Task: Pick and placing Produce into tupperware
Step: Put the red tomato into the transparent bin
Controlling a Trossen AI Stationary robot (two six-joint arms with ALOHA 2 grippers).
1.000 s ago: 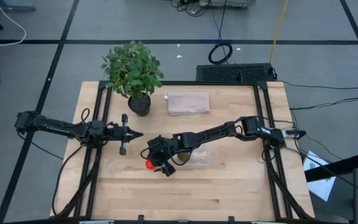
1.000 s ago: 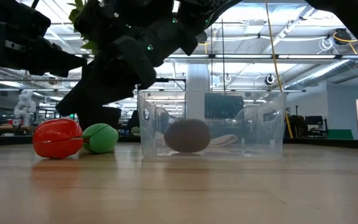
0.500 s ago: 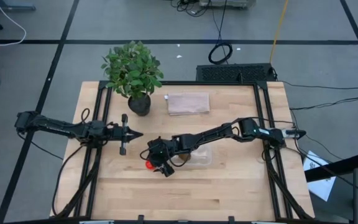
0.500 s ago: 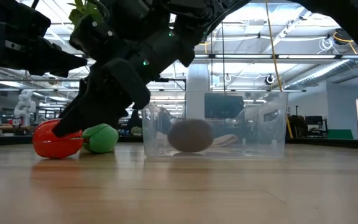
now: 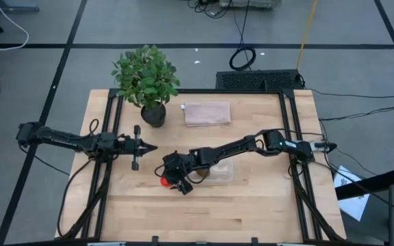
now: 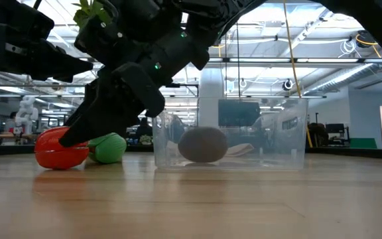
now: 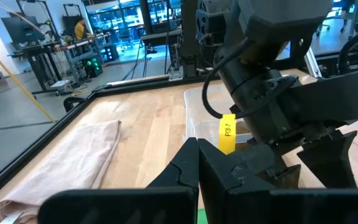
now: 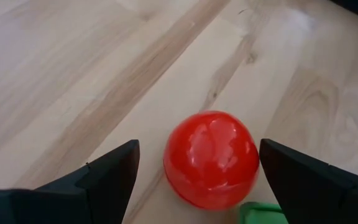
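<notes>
The right pincer (image 5: 169, 179) reaches across the middle of the worktop (image 5: 252, 212) and is lowered over the round red food (image 8: 211, 159), its two fingers (image 8: 104, 174) spread wide, one on either side of the piece, neither one touching it in the right wrist view. The red food sits on the bare wood near the worktop's centre, toward the left edge from the tupperware (image 6: 229, 133). Just beside the red food lies the green food (image 6: 108, 147) (only a corner of it shows in the right wrist view), and in the low view the two look close enough to touch, though I cannot tell if they do. The brown kiwi-like food (image 6: 202, 144) already rests inside the clear tupperware, on its floor.

The left pincer (image 5: 146, 147) waits over the left half of the worktop, its fingers pressed together. A potted plant (image 5: 145, 76) stands near the far left corner, and a pinkish flat piece (image 5: 207, 113) lies by the far edge.
</notes>
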